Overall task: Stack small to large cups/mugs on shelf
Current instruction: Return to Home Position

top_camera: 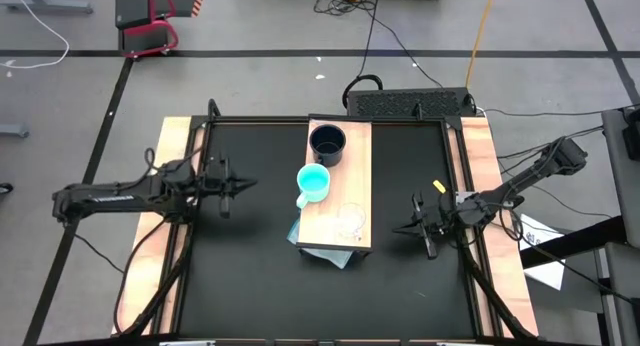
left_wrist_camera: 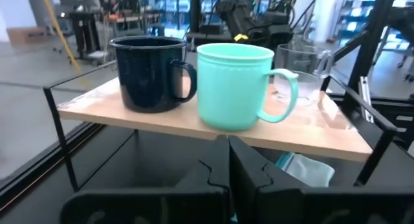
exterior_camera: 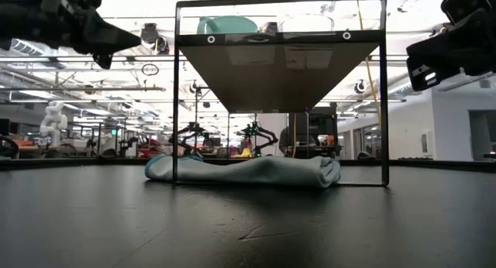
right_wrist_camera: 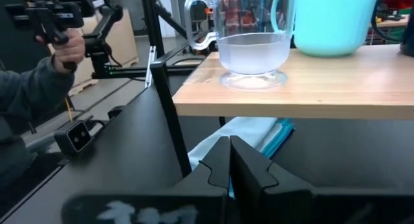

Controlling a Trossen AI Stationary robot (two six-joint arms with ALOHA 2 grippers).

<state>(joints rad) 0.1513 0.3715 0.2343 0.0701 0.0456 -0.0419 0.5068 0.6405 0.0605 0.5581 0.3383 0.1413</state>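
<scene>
Navy mug (top_camera: 327,142), turquoise mug (top_camera: 314,182) and glass mug (top_camera: 350,219) all stand upright on the shelf (top_camera: 358,176), none held.

Left gripper (top_camera: 244,184): fingers pressed together w/ nothing btwn them. It hangs above the table's (top_camera: 250,276) left half, tips pointing right toward the shelf and well apart from it. Its arm runs back over the left edge.

Right gripper (top_camera: 402,228): also closed and empty. It is above the table's right half, tips pointing left at the shelf's near end, near it but not touching. Its arm reaches back past the right edge.

Shelf sits approx mid-table, long side running near to far, raised on a thin black frame (exterior_camera: 177,97).
- Navy mug at the far end.
- Turquoise mug in the middle, just beside the navy one, handle out over the shelf's left edge.
- Glass mug toward the near end, apart from the turquoise one.

A blue-grey cloth (exterior_camera: 248,171) lies on the table under the shelf, sticking out at the near end.

Beyond the table, a person's hand (right_wrist_camera: 66,48) in a grey sleeve grips a dark device.
</scene>
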